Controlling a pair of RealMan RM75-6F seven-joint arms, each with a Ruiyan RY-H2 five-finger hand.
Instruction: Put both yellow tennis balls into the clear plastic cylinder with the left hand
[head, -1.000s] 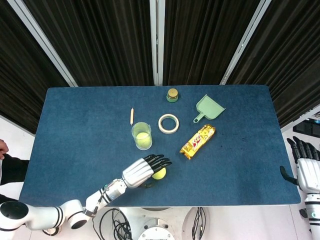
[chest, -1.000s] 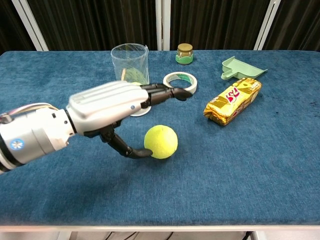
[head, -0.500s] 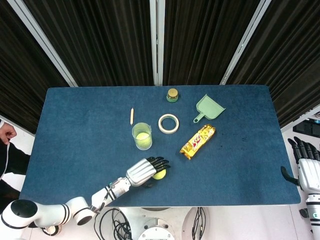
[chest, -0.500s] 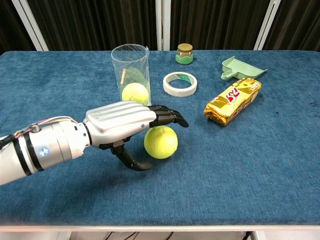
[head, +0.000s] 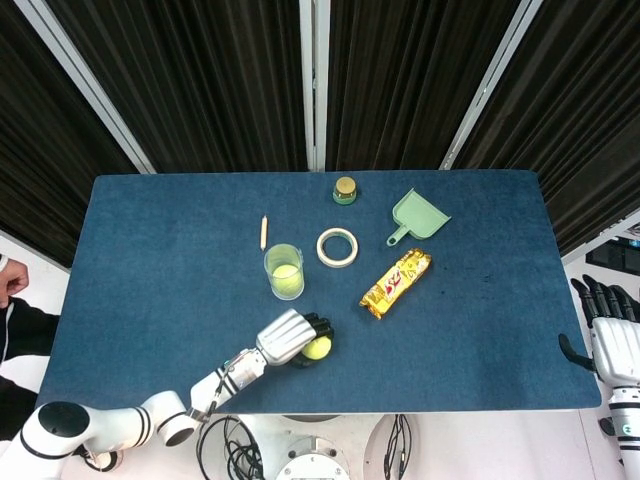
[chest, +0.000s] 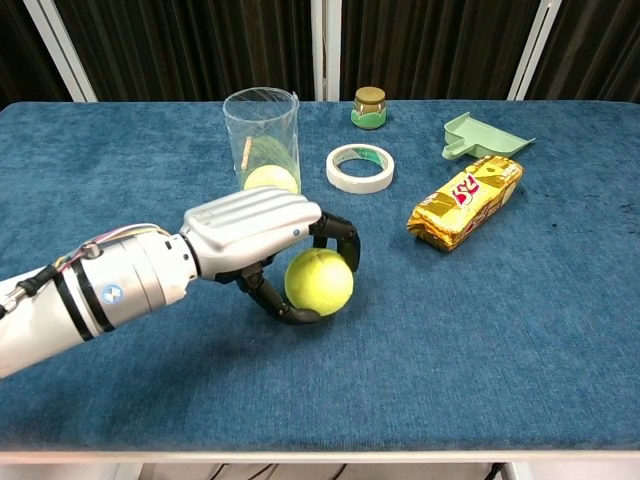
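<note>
Left hand (chest: 262, 238) has its fingers curled over the second tennis ball (chest: 319, 282) with the thumb hooked underneath, probably so it won't roll off, and the clear plastic cylinder (chest: 261, 140) with the first ball (chest: 270, 178) sits just beyond it.

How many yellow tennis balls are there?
2. One tennis ball sits inside the clear cylinder; the other ball is on the table, gripped by the left hand.

Robot lab: blue-clothed test table (head: 150, 260), black curtains (head: 220, 80) behind.
</note>
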